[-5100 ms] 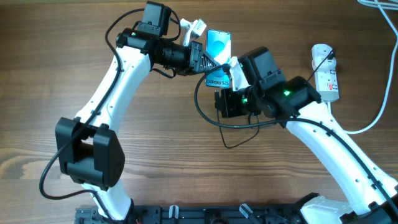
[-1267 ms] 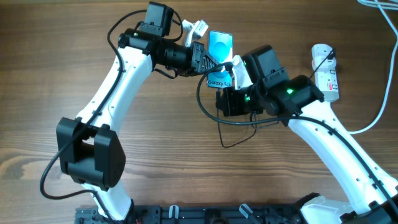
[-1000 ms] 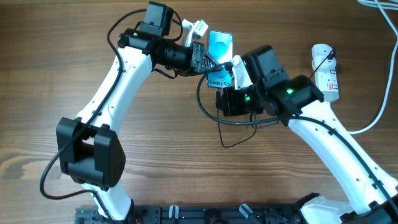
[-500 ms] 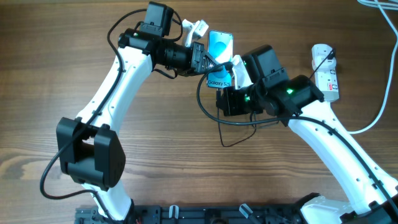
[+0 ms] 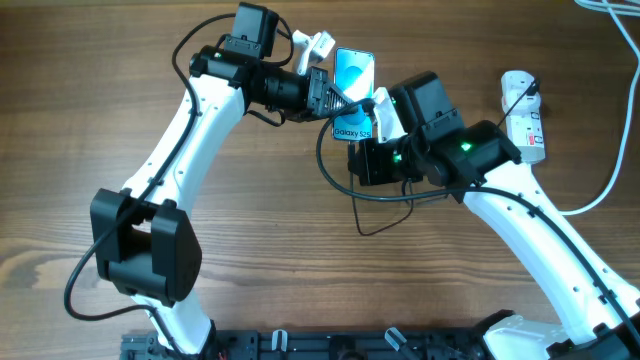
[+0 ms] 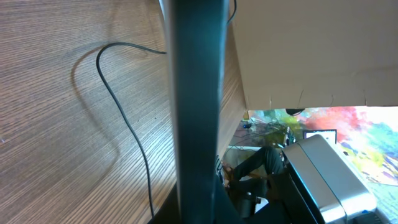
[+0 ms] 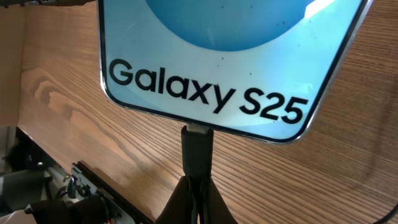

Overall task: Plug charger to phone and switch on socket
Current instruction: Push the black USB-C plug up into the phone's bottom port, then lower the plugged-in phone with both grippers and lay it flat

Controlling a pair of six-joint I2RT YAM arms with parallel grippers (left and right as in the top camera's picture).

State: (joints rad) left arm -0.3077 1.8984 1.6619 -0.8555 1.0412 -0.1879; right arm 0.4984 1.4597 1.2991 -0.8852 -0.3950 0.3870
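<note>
At the far middle of the table (image 5: 120,110), the plugging step is judged to be in hand. The phone (image 5: 354,74) is held off the wood, tilted, with its left edge gripped by the left gripper (image 5: 326,97). From the left wrist it is seen only edge-on, as a dark bar up the middle of the view. The black plug tip of the charger (image 7: 197,148) is pinched by the right gripper (image 7: 196,196), whose jaws are clenched around its lower end.

From the right wrist the tip is seen upright and touching the middle of the phone's bottom edge, a pale collar showing at the join. Whether it is fully seated cannot be told. A straight push along the phone's long axis is thought to be called for next, with the phone braced by the left arm so that the tip is not bent sideways. Only then should the plug be released.

The socket (image 5: 523,112) lies well apart at the right edge, untouched, so the switch is judged not yet dealt with.

A bright teal screen with a lighter oval is shown by the phone, with "Galaxy S25" printed near the bottom. The charger's thin black cable (image 6: 127,121) is hung in a loose loop above the wood.
</note>
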